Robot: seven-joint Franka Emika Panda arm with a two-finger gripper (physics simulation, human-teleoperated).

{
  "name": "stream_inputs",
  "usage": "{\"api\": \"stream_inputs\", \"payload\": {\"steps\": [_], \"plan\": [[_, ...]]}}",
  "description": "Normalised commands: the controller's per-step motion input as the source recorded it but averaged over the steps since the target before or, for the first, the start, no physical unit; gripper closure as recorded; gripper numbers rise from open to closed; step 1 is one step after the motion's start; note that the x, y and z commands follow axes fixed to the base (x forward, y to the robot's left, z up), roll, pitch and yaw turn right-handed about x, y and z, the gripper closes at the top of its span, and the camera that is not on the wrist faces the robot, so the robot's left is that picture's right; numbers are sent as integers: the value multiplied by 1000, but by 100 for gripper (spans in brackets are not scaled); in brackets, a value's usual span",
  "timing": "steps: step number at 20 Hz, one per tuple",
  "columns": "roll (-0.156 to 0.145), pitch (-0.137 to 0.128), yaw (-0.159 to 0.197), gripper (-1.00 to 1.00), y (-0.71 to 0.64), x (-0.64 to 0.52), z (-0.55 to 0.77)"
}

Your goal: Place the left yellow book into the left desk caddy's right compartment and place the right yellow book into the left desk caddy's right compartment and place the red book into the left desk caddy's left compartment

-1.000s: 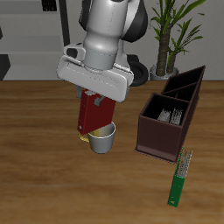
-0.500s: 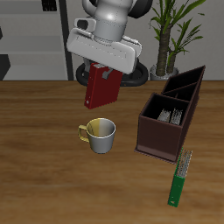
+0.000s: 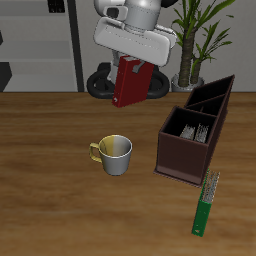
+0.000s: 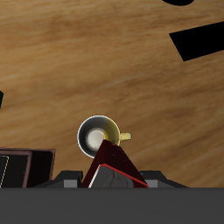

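My gripper (image 3: 134, 64) is shut on the top of the red book (image 3: 131, 84), which hangs upright and slightly tilted high above the table, behind the mug and short of the left desk caddy (image 3: 184, 157). Both yellow books (image 3: 192, 130) stand side by side in the caddy's bin nearer the table's front edge. The farther bin (image 3: 212, 98) looks empty. In the wrist view the red book (image 4: 115, 163) sticks out from the gripper (image 4: 112, 178), with a corner of the caddy (image 4: 26, 166) beside it.
A grey mug with a yellow handle (image 3: 116, 153) stands on the table, directly below in the wrist view (image 4: 96, 134). A slim green book (image 3: 207, 203) lies near the front edge beside the caddy. A potted plant (image 3: 196, 40) stands behind the caddy.
The gripper has lifted the red book from just above the mug and carried it up, back and toward the caddy. Mug, caddy and green book have not moved.
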Motion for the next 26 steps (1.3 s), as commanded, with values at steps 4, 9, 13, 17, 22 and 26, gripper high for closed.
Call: {"api": "stream_inputs", "payload": {"steps": [4,9,13,17,22,26], "plan": [[-14,-17,-88,100,247,-584,36],[0,-36,-40,100,251,-476,57],[100,-66,25,100,575,-691,-91],[59,1,-6,100,289,-373,-209],[-21,28,-30,100,202,-423,-264],[6,12,32,100,163,-324,-147]]}}
